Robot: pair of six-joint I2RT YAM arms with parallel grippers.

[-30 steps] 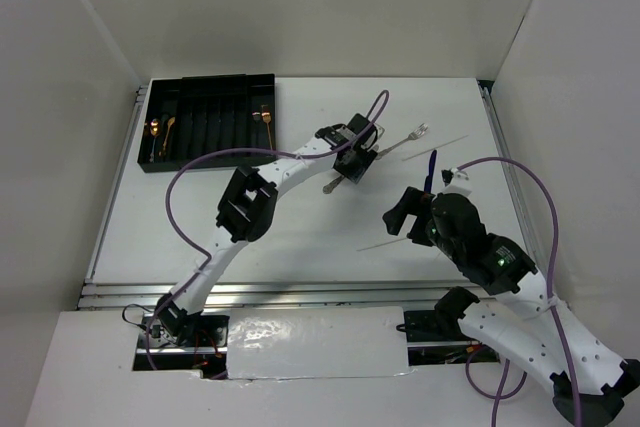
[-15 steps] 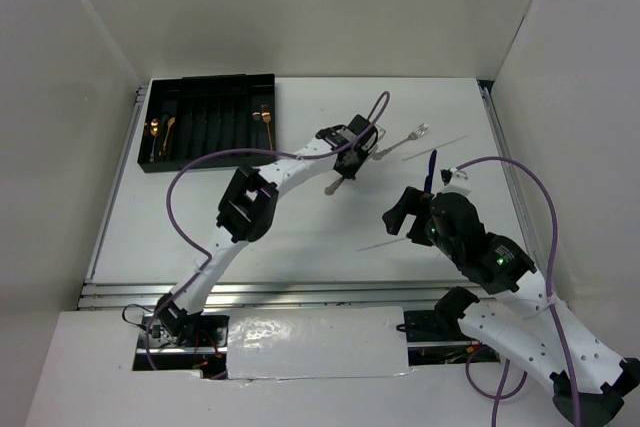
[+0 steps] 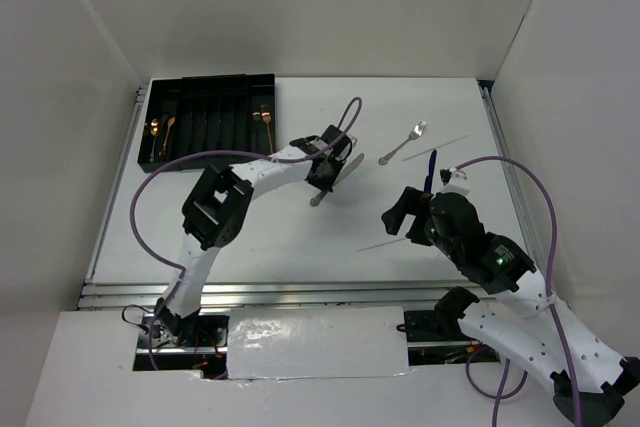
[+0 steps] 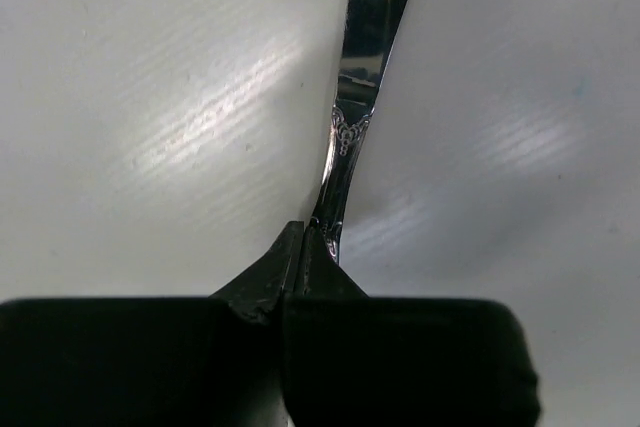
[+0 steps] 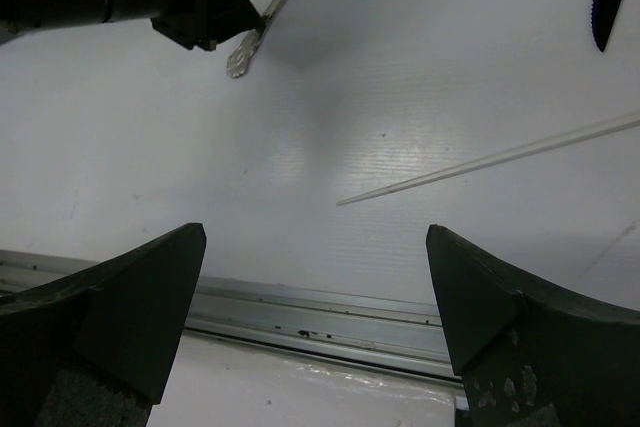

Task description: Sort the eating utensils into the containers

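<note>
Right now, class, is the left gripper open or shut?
Shut. In the left wrist view the left gripper has its fingers pinched together on the handle of a silver utensil.

Left arm (image 3: 262, 172): you see white links between blocky black joints.
Right arm (image 3: 520, 332): the same white shells, a black upper housing, two small green lights (image 3: 497, 261).
Cables (image 3: 140, 217): a purple lead runs along each arm.
Right gripper (image 5: 315, 237): its fingers (image 5: 135, 302) are matte black wedges.
Left gripper (image 4: 300, 247): black, tapering to thin tips.
</note>
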